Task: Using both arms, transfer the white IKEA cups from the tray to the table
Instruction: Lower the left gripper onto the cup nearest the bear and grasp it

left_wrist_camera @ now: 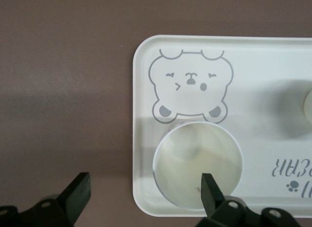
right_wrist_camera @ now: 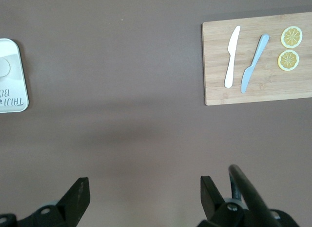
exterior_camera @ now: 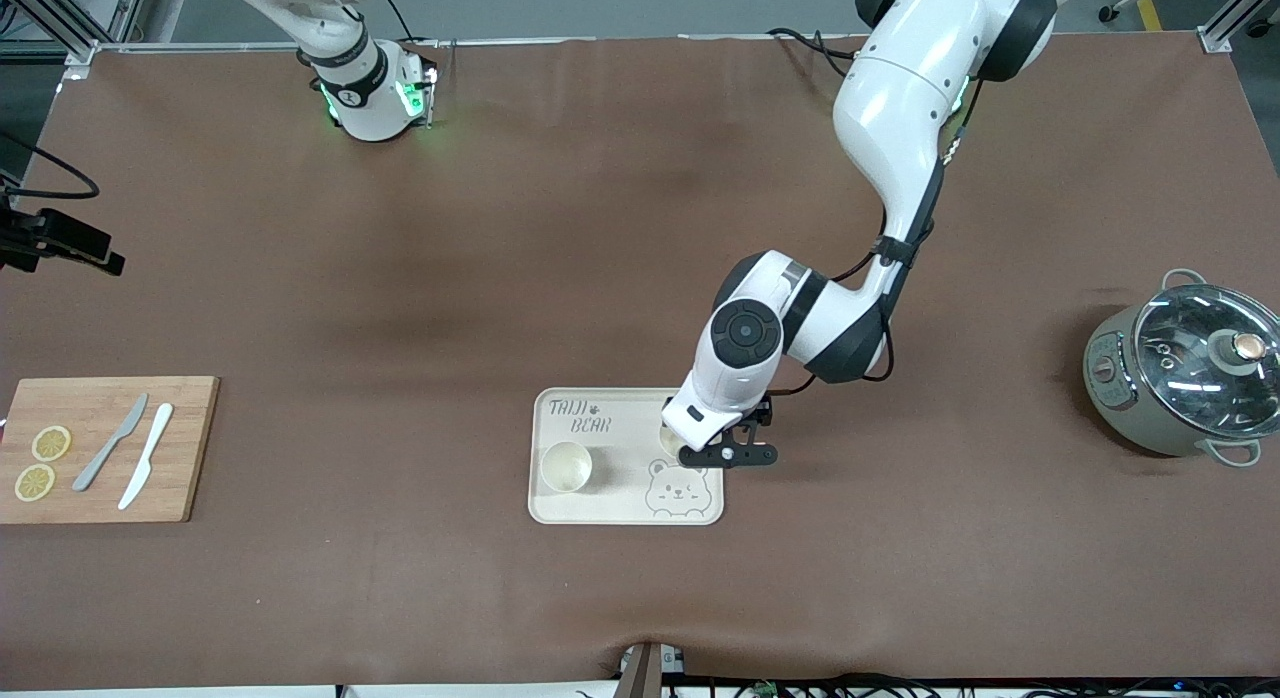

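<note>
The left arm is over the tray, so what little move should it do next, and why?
Probably shift a little so the cup sits between its jaws, then lower. The left gripper hangs open above the small off-white handleless cup on the cream rounded-rectangle tray, but one finger is over the cup's mouth and the other is off the tray.

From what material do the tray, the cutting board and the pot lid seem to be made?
The tray looks like matte cream plastic or melamine, smooth with printed grey lettering. The cutting board looks like bamboo or wood, as pale strips and grain show. The pot lid looks like clear glass in a metal rim, since it reflects light.
</note>
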Controlling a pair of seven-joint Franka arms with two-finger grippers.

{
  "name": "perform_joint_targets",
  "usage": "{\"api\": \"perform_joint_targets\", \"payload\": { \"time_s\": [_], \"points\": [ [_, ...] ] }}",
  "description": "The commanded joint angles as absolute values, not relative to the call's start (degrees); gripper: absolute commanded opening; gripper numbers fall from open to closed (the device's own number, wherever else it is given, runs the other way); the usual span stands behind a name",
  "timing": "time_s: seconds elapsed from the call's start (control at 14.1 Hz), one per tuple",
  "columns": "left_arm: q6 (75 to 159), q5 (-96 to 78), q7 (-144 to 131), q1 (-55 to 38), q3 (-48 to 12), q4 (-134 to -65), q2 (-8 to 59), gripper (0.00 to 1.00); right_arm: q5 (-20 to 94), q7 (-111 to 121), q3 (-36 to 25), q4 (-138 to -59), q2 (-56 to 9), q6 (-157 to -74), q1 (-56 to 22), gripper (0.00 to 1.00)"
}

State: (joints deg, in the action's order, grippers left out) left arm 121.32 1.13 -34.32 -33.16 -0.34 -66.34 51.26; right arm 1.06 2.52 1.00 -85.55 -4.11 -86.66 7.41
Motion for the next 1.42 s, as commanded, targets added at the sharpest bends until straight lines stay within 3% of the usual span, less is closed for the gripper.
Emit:
{"api": "perform_joint_targets", "payload": {
  "time_s": [0.0,0.71,0.78,0.85,1.35],
  "points": [
    [121.4,2.5,-34.1,-33.6,0.5,-65.2,52.3,1.00,1.6,2.5,1.4,-85.8,-3.7,-86.5,7.7,1.00],
    [125.1,2.5,-35.2,-33.9,1.2,-65.4,54.2,1.00,1.6,2.5,1.4,-85.8,-3.5,-86.4,7.8,1.00],
    [125.3,2.0,-36.8,-34.3,1.1,-65.4,54.5,0.57,1.6,2.5,1.4,-85.8,-3.5,-86.4,7.8,1.00],
    [125.4,2.6,-39.8,-34.5,1.1,-65.5,54.6,0.01,1.6,2.5,1.4,-85.8,-3.5,-86.4,7.8,1.00],
    [126.0,2.5,-40.2,-34.5,1.1,-65.7,54.7,0.00,1.6,2.5,1.4,-85.6,-3.4,-86.0,7.7,1.00]
  ]
}}
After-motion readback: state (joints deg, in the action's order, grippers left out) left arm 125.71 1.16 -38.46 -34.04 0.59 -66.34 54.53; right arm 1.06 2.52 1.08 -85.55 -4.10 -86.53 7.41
